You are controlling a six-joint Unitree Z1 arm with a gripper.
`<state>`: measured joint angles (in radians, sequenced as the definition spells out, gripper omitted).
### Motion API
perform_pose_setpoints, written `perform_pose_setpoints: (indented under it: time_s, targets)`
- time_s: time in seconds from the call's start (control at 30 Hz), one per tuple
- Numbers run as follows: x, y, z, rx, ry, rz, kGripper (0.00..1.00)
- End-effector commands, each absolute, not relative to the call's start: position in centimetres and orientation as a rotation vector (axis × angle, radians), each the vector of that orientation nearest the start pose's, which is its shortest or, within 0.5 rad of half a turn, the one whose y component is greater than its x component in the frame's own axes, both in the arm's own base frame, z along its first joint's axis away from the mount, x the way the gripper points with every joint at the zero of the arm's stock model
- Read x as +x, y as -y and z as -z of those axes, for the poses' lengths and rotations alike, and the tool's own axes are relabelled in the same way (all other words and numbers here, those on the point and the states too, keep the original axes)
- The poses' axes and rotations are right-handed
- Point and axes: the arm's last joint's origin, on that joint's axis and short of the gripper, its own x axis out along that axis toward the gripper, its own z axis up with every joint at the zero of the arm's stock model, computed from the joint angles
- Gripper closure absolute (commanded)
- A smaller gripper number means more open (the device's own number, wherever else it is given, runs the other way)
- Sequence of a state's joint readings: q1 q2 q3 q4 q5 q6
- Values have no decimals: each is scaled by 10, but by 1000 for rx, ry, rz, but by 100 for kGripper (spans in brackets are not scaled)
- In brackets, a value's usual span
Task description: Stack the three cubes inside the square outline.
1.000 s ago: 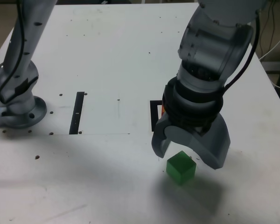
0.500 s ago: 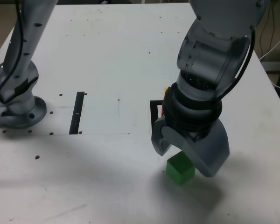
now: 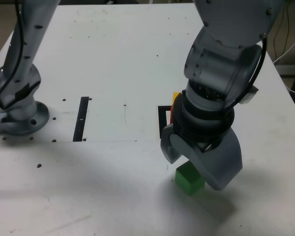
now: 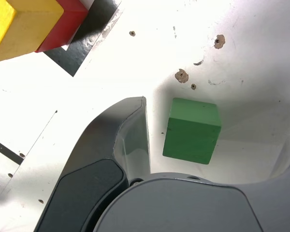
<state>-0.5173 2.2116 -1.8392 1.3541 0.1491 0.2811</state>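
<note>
The green cube (image 3: 189,180) (image 4: 192,130) rests on the white table near the front, outside the square outline (image 3: 162,121) (image 4: 94,30). My gripper (image 3: 193,170) (image 4: 216,124) is open and low over it, with one finger (image 4: 123,140) on each side and a gap left to the cube. The yellow cube (image 4: 17,23) sits on top of the red cube (image 4: 64,21) inside the black outline. In the exterior view the arm hides most of that stack, leaving a yellow sliver (image 3: 175,95) and a red edge (image 3: 171,114).
A narrow black strip (image 3: 81,118) lies on the table at the exterior view's left, beside the arm's grey base (image 3: 17,105). Small screw holes (image 4: 182,76) dot the tabletop near the green cube. Cables (image 3: 291,46) hang past the table's right edge.
The gripper has turned a little over the green cube, at about the same height, with its jaws still open. The cube has not moved.
</note>
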Motion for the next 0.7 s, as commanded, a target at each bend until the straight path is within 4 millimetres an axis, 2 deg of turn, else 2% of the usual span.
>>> perform_pose_setpoints:
  time_s: [0.0, 0.5, 0.67]
  targets:
    - [363, 199, -241, 784, -1611, 506, 1]
    - [364, 205, -223, 807, -1642, 514, 1]
    - [365, 207, -218, 808, -1654, 516, 4]
